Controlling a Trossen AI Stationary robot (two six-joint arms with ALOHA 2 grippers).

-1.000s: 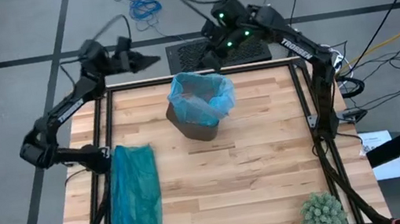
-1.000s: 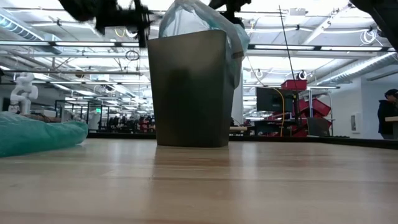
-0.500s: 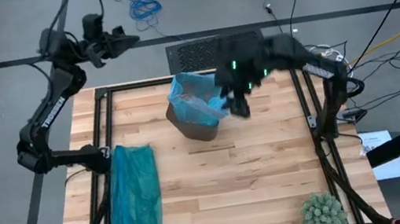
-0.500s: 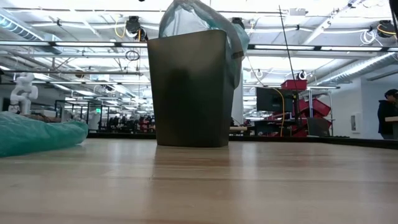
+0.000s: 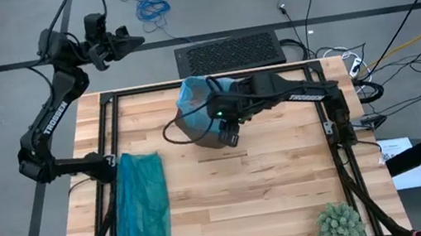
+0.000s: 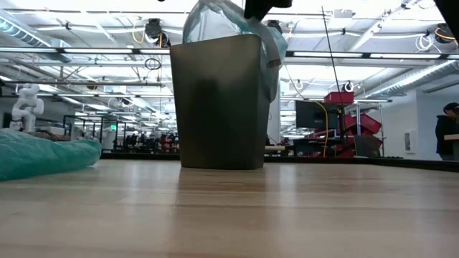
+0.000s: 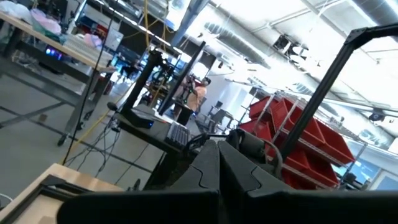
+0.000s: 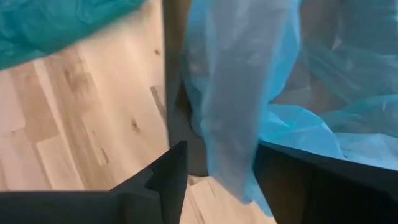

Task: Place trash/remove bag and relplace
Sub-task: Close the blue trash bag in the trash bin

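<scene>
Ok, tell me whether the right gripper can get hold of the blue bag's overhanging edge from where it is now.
Probably yes. The right gripper hangs open at the bin, and its fingers flank the blue bag flap draped over the rim, with nothing between.

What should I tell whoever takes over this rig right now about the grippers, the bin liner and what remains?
Right gripper: open, fingers either side of the overhanging flap of the pale sky-blue plastic bin liner at the small dark bin's rim; not closed on it yet.
Left gripper: shut, empty, raised off the table's far left corner.
Darker teal-green plastic bag: lying flat along the wooden table's left edge.
Spiky green ball: near right corner.
Done: the liner sits in the bin; no loose trash shows on the table.
Left: grip the liner, lift it out, fit a replacement.
</scene>
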